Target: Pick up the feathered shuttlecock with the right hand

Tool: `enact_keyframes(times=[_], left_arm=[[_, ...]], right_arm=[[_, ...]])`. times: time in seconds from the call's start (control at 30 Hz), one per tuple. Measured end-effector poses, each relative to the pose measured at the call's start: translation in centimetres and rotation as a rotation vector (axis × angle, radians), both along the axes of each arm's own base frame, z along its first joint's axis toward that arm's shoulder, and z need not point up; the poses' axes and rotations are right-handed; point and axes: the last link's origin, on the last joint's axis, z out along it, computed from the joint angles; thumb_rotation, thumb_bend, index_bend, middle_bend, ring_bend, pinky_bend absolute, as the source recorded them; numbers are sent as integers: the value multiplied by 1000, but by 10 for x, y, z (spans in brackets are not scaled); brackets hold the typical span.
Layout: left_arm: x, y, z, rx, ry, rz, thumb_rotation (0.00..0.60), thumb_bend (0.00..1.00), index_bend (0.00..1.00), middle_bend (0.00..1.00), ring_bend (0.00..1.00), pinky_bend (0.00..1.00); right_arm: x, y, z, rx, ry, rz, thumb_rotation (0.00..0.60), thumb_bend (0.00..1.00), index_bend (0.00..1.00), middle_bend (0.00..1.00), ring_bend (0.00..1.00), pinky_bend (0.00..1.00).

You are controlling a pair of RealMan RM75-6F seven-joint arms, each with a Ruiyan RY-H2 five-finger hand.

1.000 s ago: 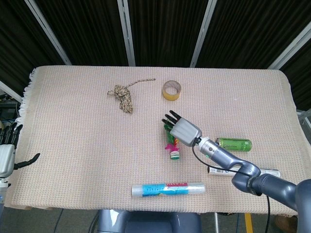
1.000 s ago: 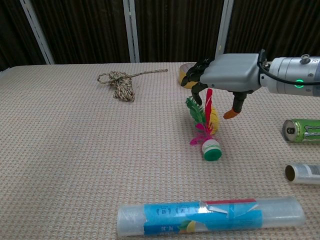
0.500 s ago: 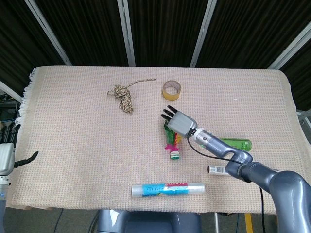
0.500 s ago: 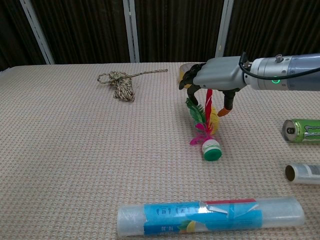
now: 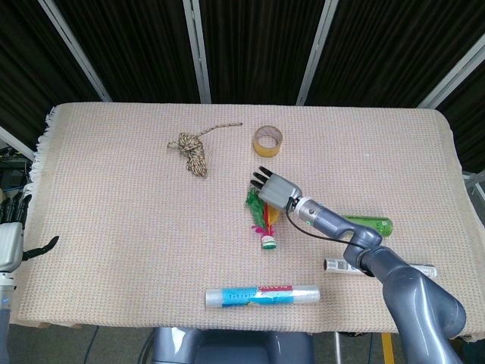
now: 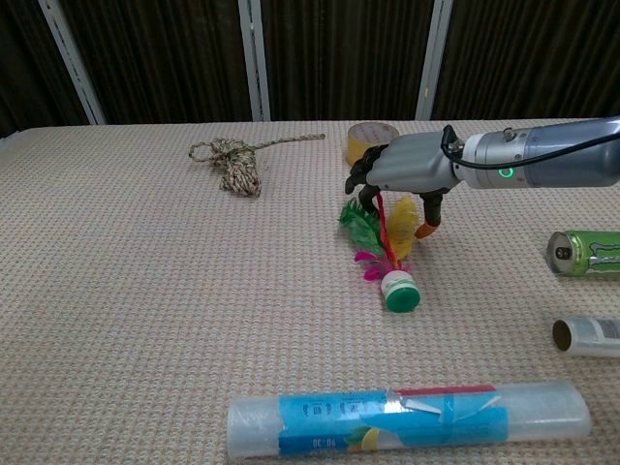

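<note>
The feathered shuttlecock [image 5: 262, 222] lies on the cloth with its green-and-white base [image 6: 398, 292] toward me and its red, yellow and green feathers [image 6: 384, 229] pointing away. My right hand [image 5: 274, 189] hovers palm-down over the feather end. In the chest view, the right hand [image 6: 407, 170] has dark fingers [image 6: 362, 190] reaching down on the left of the feathers and an orange-tipped thumb [image 6: 424, 228] on the right. They touch the feathers without closing, and the base rests on the table. My left hand [image 5: 9, 241] hangs at the table's left edge, holding nothing.
A tape roll [image 5: 268, 140] sits just beyond the right hand, and a rope bundle [image 5: 191, 152] lies further left. A green can [image 6: 585, 253] and a silver tube [image 6: 585, 336] lie to the right. A plastic-wrapped roll [image 6: 407, 418] lies along the near edge.
My right hand has moved left and lower onto the feathers. The shuttlecock has shifted slightly left, and its feathers have swung over. The left hand has moved slightly left and lower.
</note>
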Motion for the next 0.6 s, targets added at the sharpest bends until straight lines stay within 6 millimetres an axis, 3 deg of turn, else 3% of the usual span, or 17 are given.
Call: enact_keyframes(times=[0.1,0.27,0.33,0.6], left_arm=[[-1,1,0,-3,-1,3,360,176,0,0,0,0],[-2,1,0,-7,-5,4,359,179,0,0,0,0],[-2,2,0,-6,-7,3,360,177,0,0,0,0],[-1,2,3,-6,-29,-6,360,178,0,0,0,0]], right_arm=[[-2,-1,-2,4,3,-5,600,190,509,173,12,102],[-2,-1,-4,12,-12,9,600,291,706,337,170,372],[-1,0,-3,12,-18,24,600,323,738,361,199,426],[-3,8,6,-6,-34,99,600,339,749,368,210,490]])
